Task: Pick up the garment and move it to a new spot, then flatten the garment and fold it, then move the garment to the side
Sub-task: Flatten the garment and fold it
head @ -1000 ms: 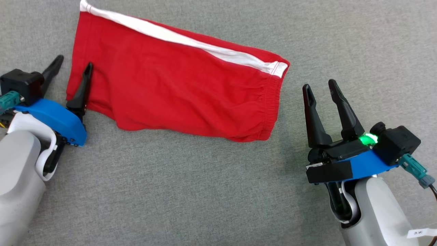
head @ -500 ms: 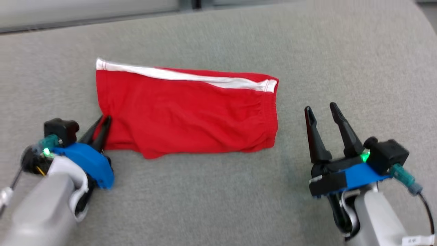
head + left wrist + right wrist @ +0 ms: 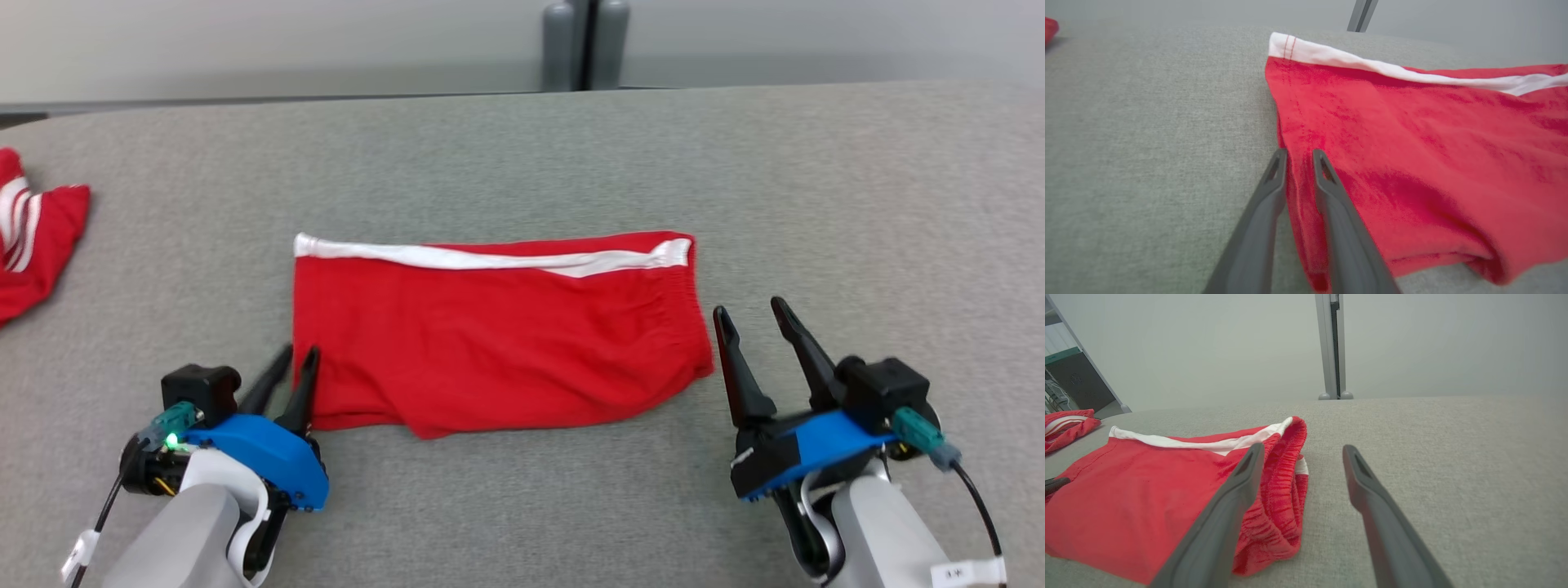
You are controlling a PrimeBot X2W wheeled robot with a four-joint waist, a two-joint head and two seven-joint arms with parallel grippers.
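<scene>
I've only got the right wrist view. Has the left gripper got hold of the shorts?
Observer: In the left wrist view, the left gripper is at the left edge of the red shorts. Its fingers stand a little apart with the fold of that edge between them. I cannot tell whether they pinch it.
Operator: Is the shorts' near edge lying straight?
Observer: No. In the head view a flap juts toward the robot past the near edge, closer to the left gripper's end.
</scene>
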